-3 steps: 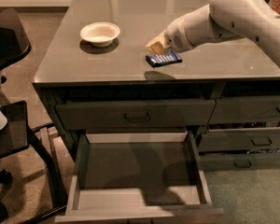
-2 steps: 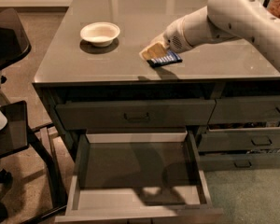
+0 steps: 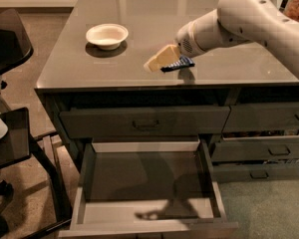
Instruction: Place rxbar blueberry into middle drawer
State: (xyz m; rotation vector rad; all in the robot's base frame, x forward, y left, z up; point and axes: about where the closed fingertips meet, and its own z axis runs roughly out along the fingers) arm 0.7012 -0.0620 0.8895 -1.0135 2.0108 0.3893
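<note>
The rxbar blueberry [image 3: 178,63], a small dark-blue bar, is at the counter's front edge, right of centre. My gripper [image 3: 158,59] points left with its tan fingers [image 3: 162,57] apart, open above the bar. The bar sticks out to the right beneath them and lies on the counter top. The middle drawer [image 3: 147,183] is pulled open below the counter. Its pale box is empty, and the arm's shadow lies on its floor.
A white bowl [image 3: 107,35] stands on the grey counter [image 3: 79,68] at the left. The top drawer [image 3: 144,122] is shut. Narrower drawers [image 3: 269,148] fill the right column. A black chair and stand [image 3: 10,133] are on the left floor.
The gripper's tips have swung a little left and down toward the counter's front edge. The bar now looks thinner and tilted under them. The drawer has not moved.
</note>
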